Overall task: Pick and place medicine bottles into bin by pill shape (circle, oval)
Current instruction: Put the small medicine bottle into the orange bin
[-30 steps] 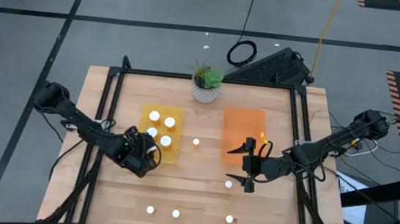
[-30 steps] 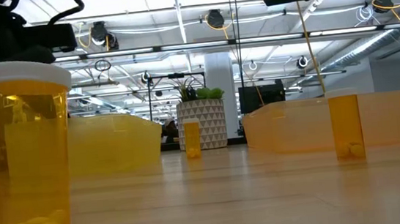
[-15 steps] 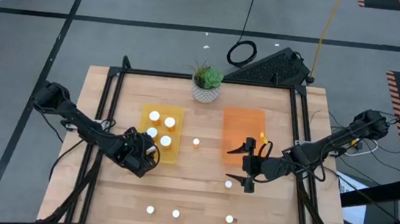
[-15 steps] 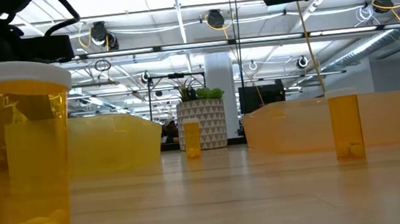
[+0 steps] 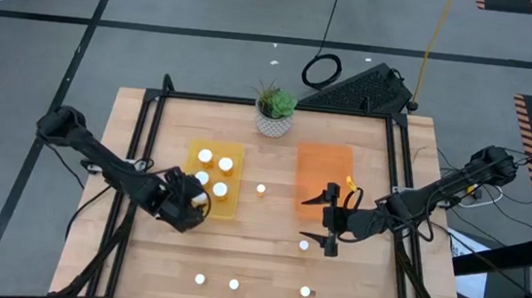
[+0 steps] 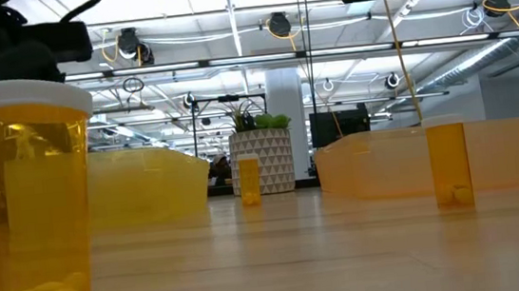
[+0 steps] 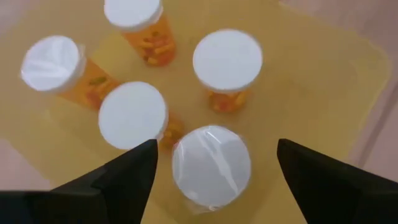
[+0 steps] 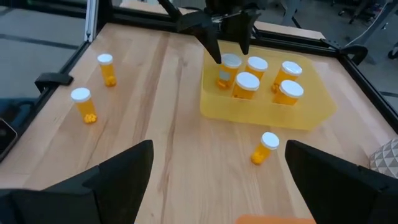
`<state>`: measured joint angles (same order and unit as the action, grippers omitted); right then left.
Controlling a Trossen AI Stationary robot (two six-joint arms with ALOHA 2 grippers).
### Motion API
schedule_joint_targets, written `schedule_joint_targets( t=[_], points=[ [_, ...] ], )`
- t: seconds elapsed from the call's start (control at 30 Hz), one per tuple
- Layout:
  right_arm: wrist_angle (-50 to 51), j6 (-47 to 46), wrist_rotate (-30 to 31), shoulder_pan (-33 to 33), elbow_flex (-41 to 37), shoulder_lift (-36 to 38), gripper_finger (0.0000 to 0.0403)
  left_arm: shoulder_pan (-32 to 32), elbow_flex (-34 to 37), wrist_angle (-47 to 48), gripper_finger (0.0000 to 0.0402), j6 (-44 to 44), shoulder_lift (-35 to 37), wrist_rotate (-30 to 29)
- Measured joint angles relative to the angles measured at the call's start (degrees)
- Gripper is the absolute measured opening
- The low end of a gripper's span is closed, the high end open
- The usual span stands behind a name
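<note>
Seen from above, two dark arms reach in over a wooden surface framed by black rails. The left arm stretches from the left edge, bent at the elbow, and its left hand hangs over the near left corner of a yellow bin. Its fingers are spread wide and hold nothing; a white-capped medicine bottle stands between them below, inside the bin, close beside four other bottles. The right arm comes in from the right edge, and its right hand hovers at the near edge of an orange bin, fingers apart and empty, with one bottle standing on the surface just beside it. Another bottle stands alone in the open strip between the two bins. Three more stand in a row near the front edge: two close together and a third farther right. The middle of the surface, between that row and the bins, is open wood. A small potted plant sits at the back edge, between the bins' far ends.
</note>
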<state>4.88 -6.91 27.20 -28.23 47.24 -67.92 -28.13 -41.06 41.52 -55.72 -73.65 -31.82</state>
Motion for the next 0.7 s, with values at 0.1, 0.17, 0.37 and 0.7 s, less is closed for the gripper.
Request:
schedule_joint_targets(
  t=[0.1, 0.17, 0.37, 0.7],
  points=[
    [-0.43, -2.02, 0.05, 0.08, 0.00, 0.00, 0.0361, 0.49, -0.07, 1.03, 0.0335, 1.32, 2.19, -0.01],
    [-0.42, -4.08, 1.05, 0.25, 0.00, -0.04, 0.0361, 0.87, -0.05, 1.51, 0.0335, 2.74, 4.13, -0.12],
    [-4.57, -6.92, 1.49, 2.39, 0.00, -0.56, 0.0358, 3.63, -1.05, 2.09, 0.0335, 7.37, 11.31, -0.25],
    [-7.63, -7.35, -4.02, 9.56, 5.43, -8.75, 0.0317, 7.26, -14.42, 3.53, 0.0335, 23.67, 15.51, -0.76]
  ],
)
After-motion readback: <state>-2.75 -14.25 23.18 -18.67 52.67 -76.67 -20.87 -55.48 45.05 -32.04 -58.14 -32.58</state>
